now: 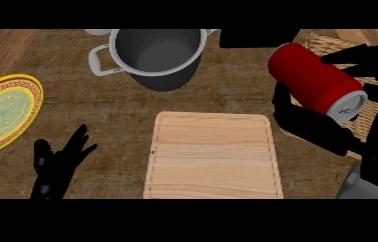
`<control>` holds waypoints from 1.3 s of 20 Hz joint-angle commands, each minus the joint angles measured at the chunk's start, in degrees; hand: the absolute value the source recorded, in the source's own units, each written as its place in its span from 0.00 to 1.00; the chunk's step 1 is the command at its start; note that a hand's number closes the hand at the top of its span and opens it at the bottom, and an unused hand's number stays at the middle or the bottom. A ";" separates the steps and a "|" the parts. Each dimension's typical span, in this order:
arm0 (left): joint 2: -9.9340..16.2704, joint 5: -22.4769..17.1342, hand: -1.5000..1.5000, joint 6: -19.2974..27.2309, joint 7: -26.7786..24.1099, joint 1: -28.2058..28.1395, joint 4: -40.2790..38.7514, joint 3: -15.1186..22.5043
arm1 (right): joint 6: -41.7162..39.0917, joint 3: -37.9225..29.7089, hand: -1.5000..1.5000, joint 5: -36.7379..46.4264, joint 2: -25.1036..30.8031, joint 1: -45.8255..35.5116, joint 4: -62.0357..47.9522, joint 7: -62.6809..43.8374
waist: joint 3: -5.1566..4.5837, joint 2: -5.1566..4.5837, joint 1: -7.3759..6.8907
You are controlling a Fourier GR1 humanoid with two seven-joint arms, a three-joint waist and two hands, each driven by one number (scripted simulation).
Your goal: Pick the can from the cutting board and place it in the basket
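A red can (pixel 314 81) with a silver end is held tilted in the air at the right, above the edge of a woven basket (pixel 322 45). My right hand (pixel 310 123) is curled round it, thumb below and fingers over its far side. The wooden cutting board (pixel 214 156) lies bare in the middle front. My left hand (pixel 59 163) rests open at the lower left, fingers up, holding nothing.
A grey metal pot (pixel 157 51) with side handles stands at the back centre. A yellow-rimmed green plate (pixel 16 108) lies at the left edge. A dark object (pixel 258 37) sits at the back right beside the basket.
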State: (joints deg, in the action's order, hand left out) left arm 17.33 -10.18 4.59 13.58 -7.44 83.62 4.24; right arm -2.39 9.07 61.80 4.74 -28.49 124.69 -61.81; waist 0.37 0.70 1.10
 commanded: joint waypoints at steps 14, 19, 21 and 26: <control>-2.12 2.09 0.50 -0.68 -0.71 -0.75 -4.09 0.57 | -10.51 -31.18 1.00 -18.27 17.32 -8.23 -14.73 7.33 | -0.36 -0.79 -1.14; -1.93 1.71 0.50 -2.09 -0.62 -0.84 -3.68 -0.18 | -6.78 -33.14 1.00 -19.30 18.19 -4.54 -19.45 13.77 | -0.36 -0.81 -1.29; -3.19 2.69 0.50 -1.82 -2.12 2.35 -8.65 -0.29 | -6.51 -31.84 1.00 -18.91 17.85 -6.58 -21.05 12.21 | -0.40 -0.86 -1.17; -4.59 3.22 0.50 1.03 3.15 3.29 -4.23 0.08 | 1.62 -40.08 1.00 -25.01 17.59 -3.96 -31.15 23.18 | -0.32 -0.92 -1.23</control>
State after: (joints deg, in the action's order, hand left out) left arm 15.09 -7.61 4.27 14.38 -5.93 82.99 3.48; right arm -5.27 -27.19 39.71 22.54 -33.18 99.19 -43.79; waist 0.57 0.29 -0.36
